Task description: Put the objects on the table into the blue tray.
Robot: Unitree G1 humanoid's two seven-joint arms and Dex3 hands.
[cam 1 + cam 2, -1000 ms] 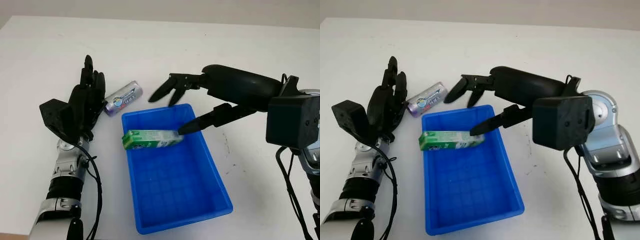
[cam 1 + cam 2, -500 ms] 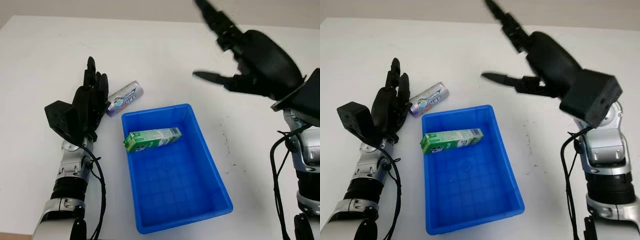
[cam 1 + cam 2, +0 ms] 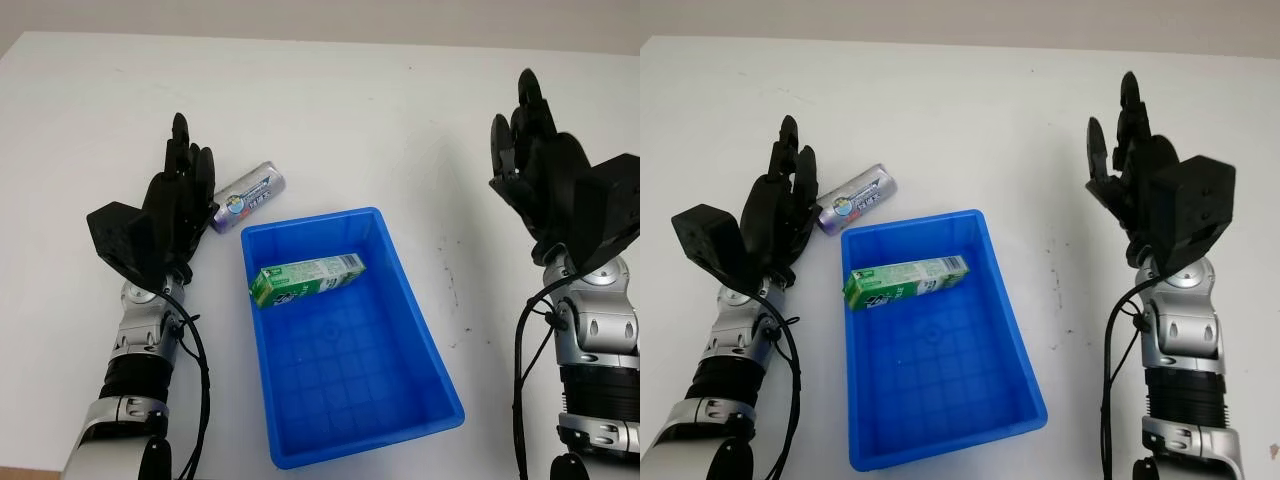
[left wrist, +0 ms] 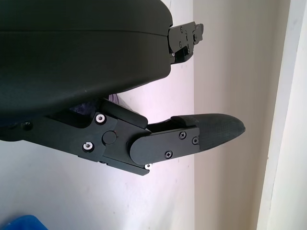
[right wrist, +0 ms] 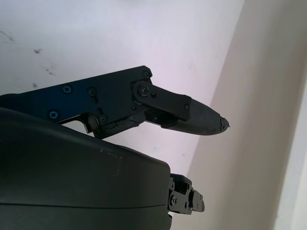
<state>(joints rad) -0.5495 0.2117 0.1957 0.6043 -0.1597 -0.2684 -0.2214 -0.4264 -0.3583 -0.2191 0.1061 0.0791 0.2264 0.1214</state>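
Note:
The blue tray (image 3: 440, 375) sits mid-table, and a green and white carton (image 3: 307, 277) lies in its far end. A silver and purple can (image 3: 247, 197) lies on its side on the table just beyond the tray's far left corner. My left hand (image 3: 182, 190) is open, upright, right beside the can's near end. My right hand (image 3: 530, 140) is open and raised above the table, well right of the tray, holding nothing.
The white table (image 3: 350, 110) stretches beyond the tray to a pale wall at the back. A few small dark specks (image 3: 452, 290) mark the tabletop to the right of the tray.
My right hand has let go of the carton, swung up and away from the tray, and come back upright at the right. The carton now lies lower in the tray. The left hand stayed.

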